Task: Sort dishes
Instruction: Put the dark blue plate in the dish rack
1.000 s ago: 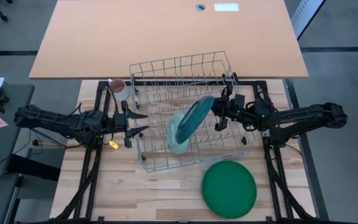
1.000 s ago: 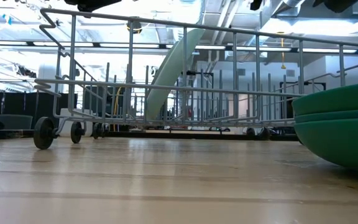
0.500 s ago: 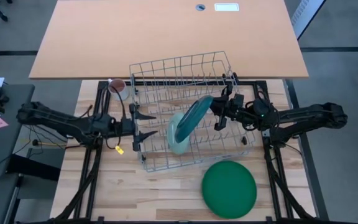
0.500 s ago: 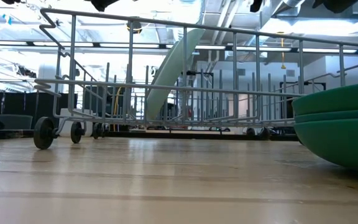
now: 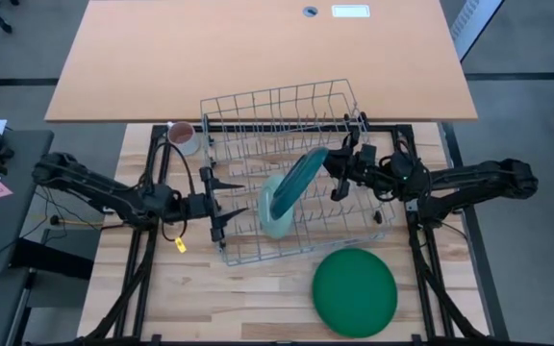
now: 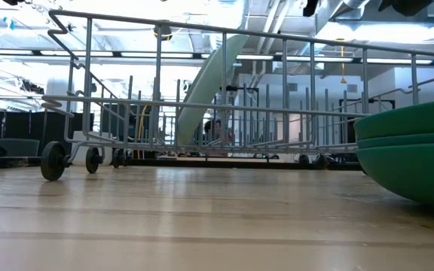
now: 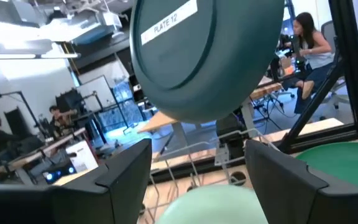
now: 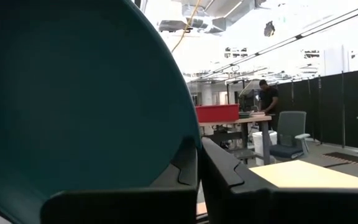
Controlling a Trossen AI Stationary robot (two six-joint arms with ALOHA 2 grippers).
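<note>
While the right pincer grips the tilted teal plate, the open left pincer faces the mint plate, nearer it.

Overhead, table-level, two wrists — rack shared

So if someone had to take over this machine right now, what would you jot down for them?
Right gripper: shut on the rim of the teal plate, holding it tilted on edge above the wire rack.
Left gripper: open, empty, reaching in over the rack's left edge toward the plates.
Mint plate: leaning in the rack, below the teal one.
Green plates: stacked on the table in front of the rack.
Left: seat the teal plate, then rack the green stack.
</note>
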